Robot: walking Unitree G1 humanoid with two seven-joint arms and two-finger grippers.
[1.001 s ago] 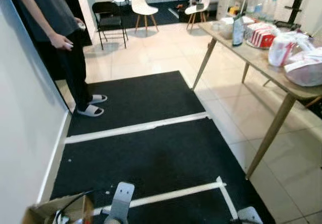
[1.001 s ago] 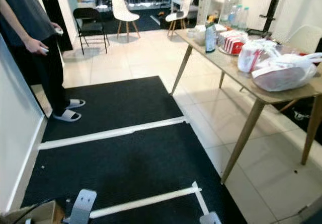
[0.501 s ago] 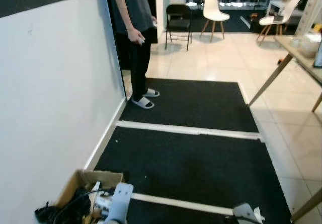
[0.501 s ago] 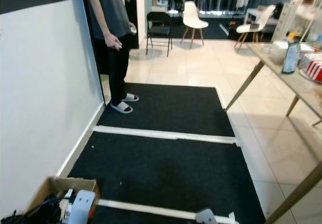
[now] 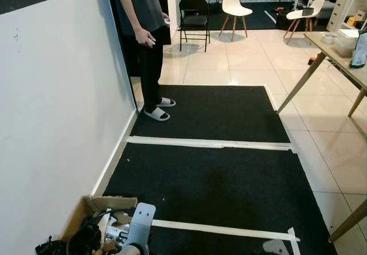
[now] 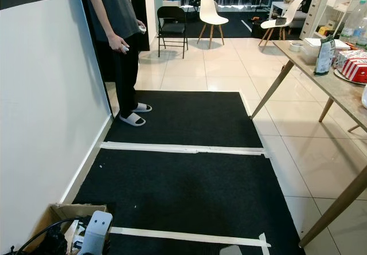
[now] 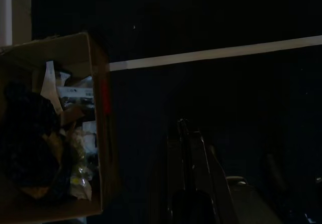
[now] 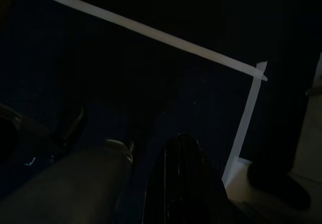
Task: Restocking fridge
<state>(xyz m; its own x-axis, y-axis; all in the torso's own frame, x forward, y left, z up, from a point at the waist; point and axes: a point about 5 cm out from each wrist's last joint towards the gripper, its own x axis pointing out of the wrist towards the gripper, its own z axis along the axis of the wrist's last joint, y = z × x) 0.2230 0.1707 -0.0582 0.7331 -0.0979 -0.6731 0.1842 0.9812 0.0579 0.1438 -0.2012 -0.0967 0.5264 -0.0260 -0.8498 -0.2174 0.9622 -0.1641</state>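
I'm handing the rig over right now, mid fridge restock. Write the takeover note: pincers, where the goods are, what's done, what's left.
Both arms are moving over the black mat; wrist views too dark to judge either pincer.
Goods: bags and boxes sit on the wooden table to the robot's right.
A person stands by the white wall, on the mat's far end.
A cardboard box of clutter sits at the robot's left.
Progress can't be judged from these views.
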